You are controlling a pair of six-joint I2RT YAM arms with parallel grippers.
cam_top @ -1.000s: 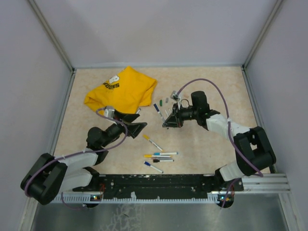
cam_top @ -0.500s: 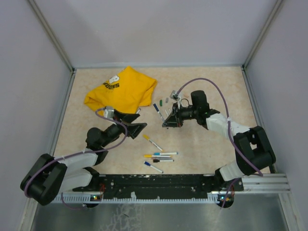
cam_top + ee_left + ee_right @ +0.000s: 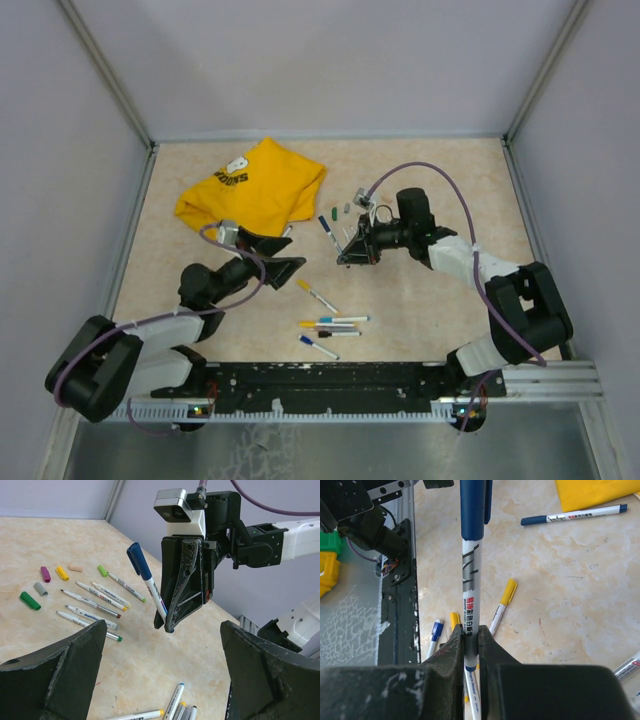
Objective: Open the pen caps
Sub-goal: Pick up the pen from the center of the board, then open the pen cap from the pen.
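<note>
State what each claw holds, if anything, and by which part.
The right claw grips a blue-capped pen by its white barrel, well below the cap. The left claw is open and holds nothing.

The right hand (image 3: 470,635) pinches a white-barrelled pen (image 3: 471,580) between its two dark fingers (image 3: 454,647), gripping the printed lower barrel. The pen runs straight up the view, with a dark blue cap (image 3: 472,510) on its far end. On the pale marbled surface (image 3: 560,590) lie a yellow-capped pen (image 3: 501,605), a blue-capped pen (image 3: 435,630) and a long dark blue pen (image 3: 572,515) near a yellow shirt (image 3: 600,492). A black rail (image 3: 400,580) borders the surface.
</note>
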